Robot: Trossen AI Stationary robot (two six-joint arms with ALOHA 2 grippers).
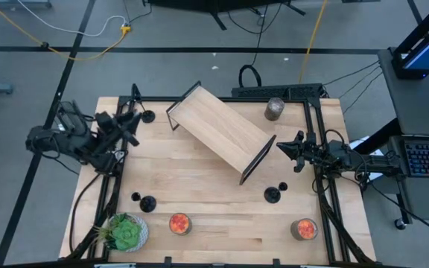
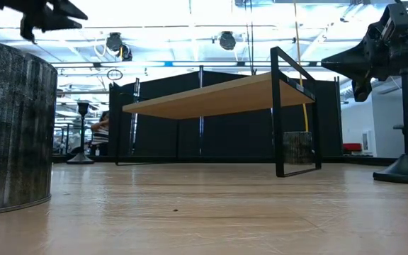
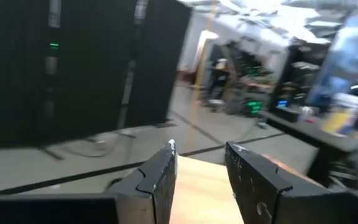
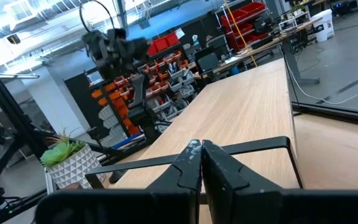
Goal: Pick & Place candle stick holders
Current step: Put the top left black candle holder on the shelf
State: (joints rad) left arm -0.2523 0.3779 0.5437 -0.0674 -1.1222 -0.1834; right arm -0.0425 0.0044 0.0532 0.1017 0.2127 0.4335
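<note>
Robotics lab or workshop — red parts bins (image 4: pixel 244 15), black partitions (image 2: pixel 225 113), cluttered workbenches (image 3: pixel 303 118), floor cables (image 1: pixel 73 33)

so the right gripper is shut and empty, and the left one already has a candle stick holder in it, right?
Not quite. The right gripper is shut and empty, but the left gripper holds nothing: the left wrist view shows bare space between its parted fingers. In the high view a candle stick holder stands on the table beside that gripper.
</note>
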